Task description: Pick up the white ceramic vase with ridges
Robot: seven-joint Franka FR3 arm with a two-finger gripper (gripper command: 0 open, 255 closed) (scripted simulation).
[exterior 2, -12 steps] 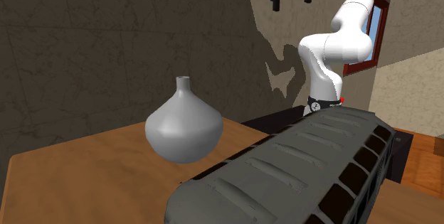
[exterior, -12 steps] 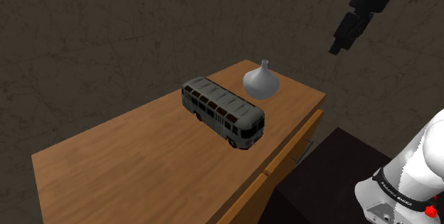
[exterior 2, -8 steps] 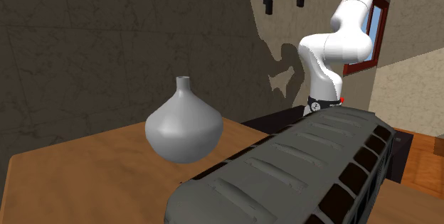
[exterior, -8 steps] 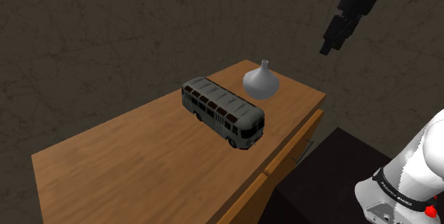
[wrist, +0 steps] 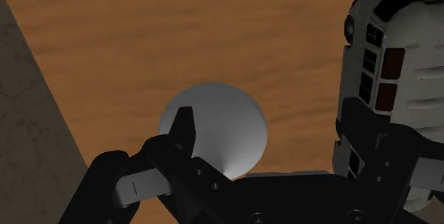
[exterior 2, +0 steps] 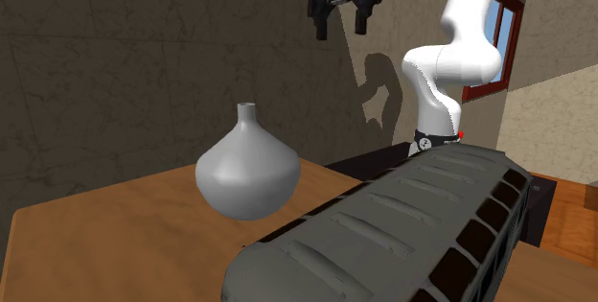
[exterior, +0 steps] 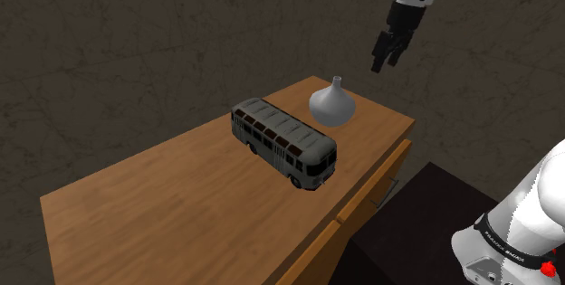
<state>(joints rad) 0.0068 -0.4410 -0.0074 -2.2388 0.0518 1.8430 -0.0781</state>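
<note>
I am holding my gripper [exterior 2: 339, 24] wide open and empty high near the grey-white vase [exterior 2: 247, 171].
I am planning a move further across and down, probably straddling the neck, clearing the toy bus [exterior: 285, 143].

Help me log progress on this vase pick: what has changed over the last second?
The gripper has swung toward the shoulder view's left and slightly lower, ending high near the pale grey vase. Its fingers are open and hold nothing. The vase, the toy bus and the wooden table stayed as they were.
</note>
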